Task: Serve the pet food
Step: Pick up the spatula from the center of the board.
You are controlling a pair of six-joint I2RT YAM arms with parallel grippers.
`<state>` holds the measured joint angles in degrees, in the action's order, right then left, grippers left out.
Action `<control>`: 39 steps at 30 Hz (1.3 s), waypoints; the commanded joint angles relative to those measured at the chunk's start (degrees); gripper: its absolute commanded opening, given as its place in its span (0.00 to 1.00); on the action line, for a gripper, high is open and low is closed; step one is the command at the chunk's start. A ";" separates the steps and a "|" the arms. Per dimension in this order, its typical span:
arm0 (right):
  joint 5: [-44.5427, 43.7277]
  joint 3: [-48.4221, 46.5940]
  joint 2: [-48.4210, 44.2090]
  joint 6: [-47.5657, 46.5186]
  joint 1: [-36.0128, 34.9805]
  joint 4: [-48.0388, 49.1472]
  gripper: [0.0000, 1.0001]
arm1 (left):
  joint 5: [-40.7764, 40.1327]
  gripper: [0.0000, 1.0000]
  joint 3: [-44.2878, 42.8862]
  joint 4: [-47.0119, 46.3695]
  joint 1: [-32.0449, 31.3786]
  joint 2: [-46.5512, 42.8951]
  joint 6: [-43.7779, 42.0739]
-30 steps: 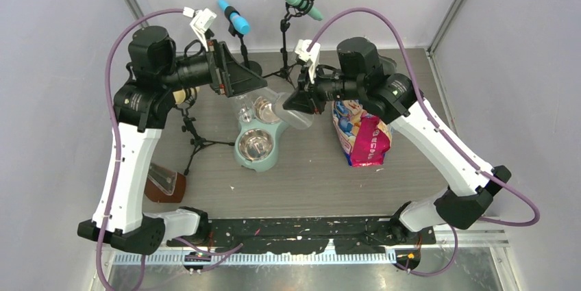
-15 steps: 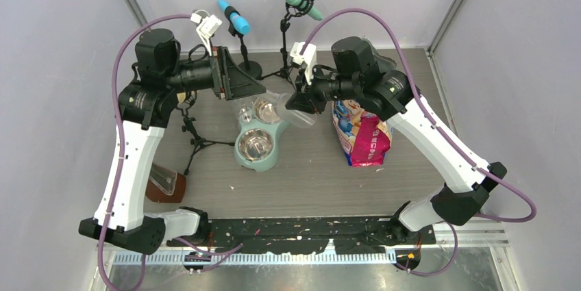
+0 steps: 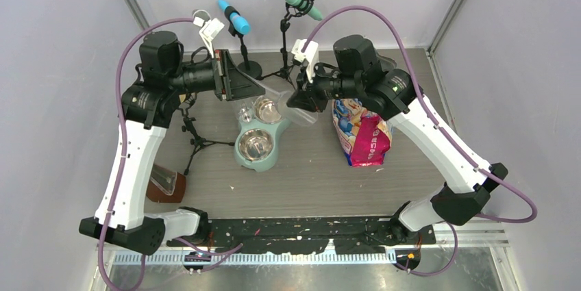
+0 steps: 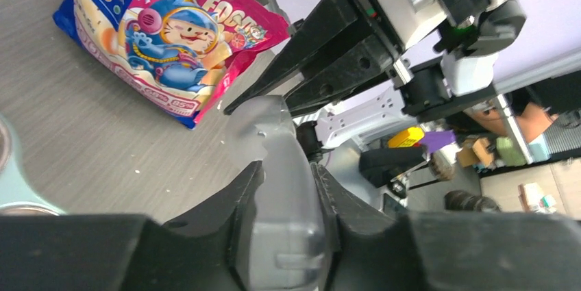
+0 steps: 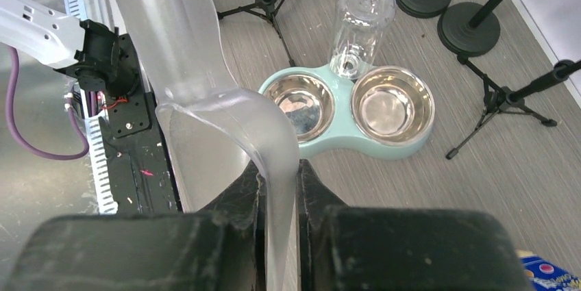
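The clear plastic scoop (image 3: 284, 106) hangs in the air over the back of the mint-green double feeder (image 3: 238, 156), held from both sides. My left gripper (image 3: 250, 85) is shut on its handle (image 4: 284, 195). My right gripper (image 3: 300, 101) is shut on the thin wall of its bowl (image 5: 219, 127), and its black fingers (image 4: 329, 51) show in the left wrist view. The pink, white and blue cat-food bag (image 3: 362, 133) lies on the table to the right of the feeder and also shows in the left wrist view (image 4: 171, 38). No kibble is in view. Both steel bowls (image 5: 392, 103) look empty.
A clear water bottle (image 5: 361, 24) stands at the back of the feeder. Microphone stands with a blue (image 3: 235, 18) and a green (image 3: 300, 0) head stand behind it. A small tripod (image 3: 195, 142) and a brown block (image 3: 164, 185) are on the left.
Both grippers have barely moved with the scoop between them, and the left wrist has edged to the right. The bag and feeder have not moved.
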<state>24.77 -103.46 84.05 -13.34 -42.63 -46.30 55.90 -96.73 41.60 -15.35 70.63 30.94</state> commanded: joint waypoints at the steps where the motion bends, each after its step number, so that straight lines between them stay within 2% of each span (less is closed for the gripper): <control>1: 0.27 -3.60 -0.13 0.45 0.09 -0.61 0.05 | 2.02 0.29 -0.50 -1.14 -0.20 -1.55 0.07; 2: 0.54 -3.35 -0.21 0.39 0.09 -0.71 0.05 | 2.02 0.29 -0.48 -1.31 -0.20 -1.48 0.17; 7: 0.89 -3.07 -0.04 0.56 0.09 -1.07 0.05 | 2.39 0.44 0.08 -1.96 -0.37 -1.60 0.57; 9: 0.93 -3.13 0.05 0.70 0.09 -1.08 0.05 | 2.72 0.44 0.36 -2.35 -0.50 -1.64 0.78; 13: 1.20 -3.76 0.34 0.92 0.09 -1.27 0.05 | 2.85 0.31 1.35 -2.96 -0.82 -1.98 1.02; 15: 1.53 -4.00 0.50 0.95 0.09 -1.43 0.05 | 2.95 0.18 2.00 -4.09 -0.82 -2.08 1.65; 17: 1.43 -4.17 0.64 0.99 0.09 -1.72 0.05 | 3.13 0.00 1.99 -4.31 -0.82 -2.00 1.81; 18: 1.07 -4.19 0.70 1.14 0.09 -1.76 0.05 | 3.08 0.00 1.91 -4.47 -0.82 -1.94 1.75; 20: 0.03 -4.21 0.69 1.42 0.09 -1.57 0.19 | 3.20 0.00 2.10 -5.22 -0.82 -1.99 1.67; 21: -0.59 -4.03 0.59 1.63 0.09 -1.45 0.35 | 2.86 0.00 2.23 -5.50 -0.82 -2.07 1.59; 22: -2.65 -3.94 0.37 2.22 0.09 -1.10 0.42 | 2.23 0.00 2.18 -5.52 -0.82 -2.05 1.35; 23: -3.95 -3.77 0.17 2.60 0.25 -0.82 0.57 | 1.81 0.00 2.04 -5.39 -0.82 -2.05 1.09; 25: -8.65 -2.88 -0.91 4.21 0.61 0.45 0.73 | 0.01 0.00 1.98 -5.56 -0.69 -2.11 0.66; 27: -13.44 -2.18 -2.25 5.99 2.11 1.78 0.79 | -2.24 0.00 1.91 -5.38 -0.20 -2.29 0.26; 34: -23.48 -2.29 -8.05 12.54 9.15 2.01 0.81 | -14.36 0.00 1.15 -2.51 2.14 -3.08 -1.12; 37: -32.91 -2.97 -9.48 14.90 11.23 0.02 0.81 | -19.94 0.00 -0.03 0.28 2.17 -2.94 -2.12; 39: -40.66 -4.92 -9.25 18.09 13.15 -4.02 0.80 | -20.59 0.00 -0.46 0.56 2.15 -2.95 -2.24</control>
<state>1.04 -104.92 77.54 -1.78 -32.14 -47.79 41.25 -94.48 40.88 -13.47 69.10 30.35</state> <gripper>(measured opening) 0.808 0.285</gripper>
